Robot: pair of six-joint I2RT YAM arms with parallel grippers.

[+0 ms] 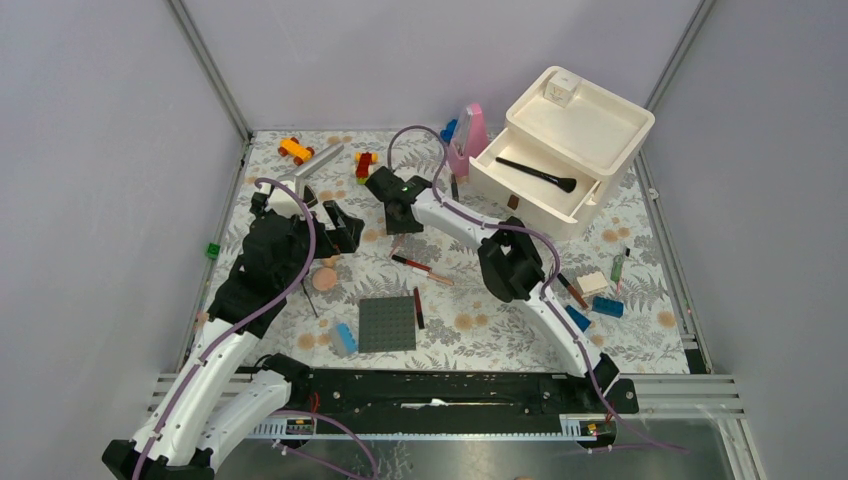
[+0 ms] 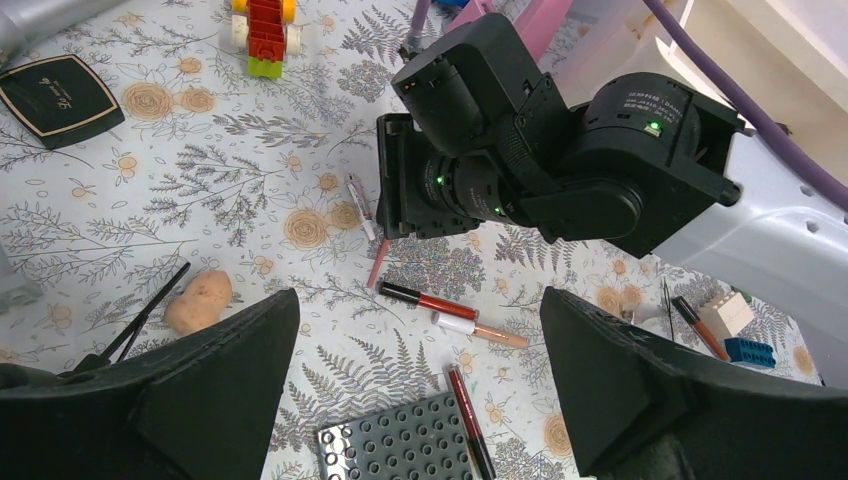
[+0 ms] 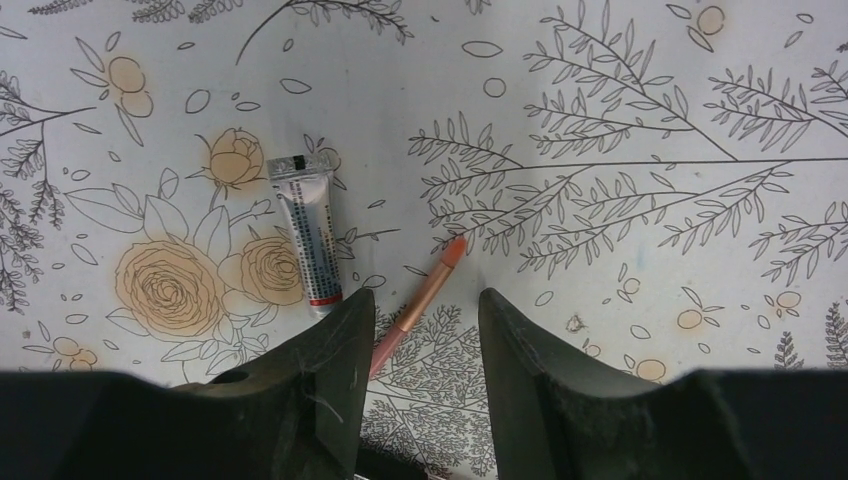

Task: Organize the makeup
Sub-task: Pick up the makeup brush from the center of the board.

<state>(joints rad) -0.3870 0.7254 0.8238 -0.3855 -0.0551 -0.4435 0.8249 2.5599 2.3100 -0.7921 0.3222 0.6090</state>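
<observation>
The right gripper (image 3: 420,310) hung unclenched, jaws straddling the pale pink stick (image 3: 438,272) near the table's middle, beside a small tube (image 3: 308,230); the grasp called for lowering squarely; centring the stick; closing gently.

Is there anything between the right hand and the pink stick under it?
Nothing visible. The pink stick lies uncovered, in the gap of the right hand, whose fingers stand apart on either side of it. A small tube lies beside the stick, apart from it, close to one finger.
</observation>
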